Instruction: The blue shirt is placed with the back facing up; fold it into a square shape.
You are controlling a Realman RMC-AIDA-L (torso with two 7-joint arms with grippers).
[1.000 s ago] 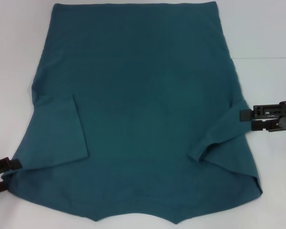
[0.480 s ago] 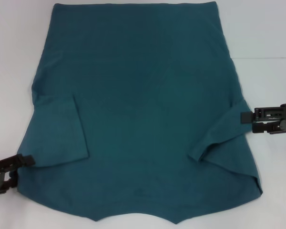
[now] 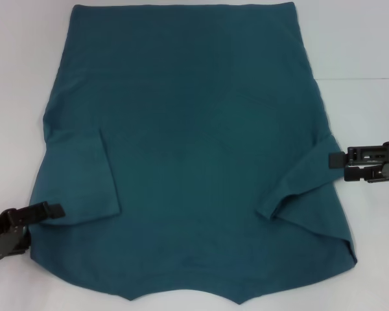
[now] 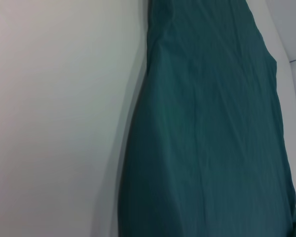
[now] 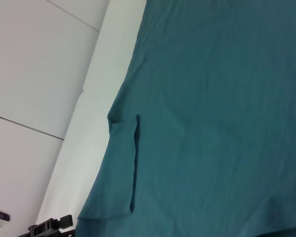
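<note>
- Head view: the blue shirt (image 3: 188,155) lies spread flat over the white table (image 3: 366,52), plain side up, reaching from the far edge almost to the near edge. Both short sleeves are folded inward onto the body.
- Head view: the left gripper (image 3: 48,212) sits low at the shirt's left near corner, one finger lying over the cloth at the folded sleeve's lower hem; whether it pinches the fabric cannot be told.
- Head view: the right gripper (image 3: 337,160) is at the shirt's right edge, its tips beside the folded right sleeve; its grip cannot be told.
- Left wrist view: only the shirt's (image 4: 212,128) edge on the bare table (image 4: 59,113) shows.
- Right wrist view: the shirt (image 5: 222,108) with its folded left sleeve, and the left gripper (image 5: 48,228) far off at the table's corner.
</note>
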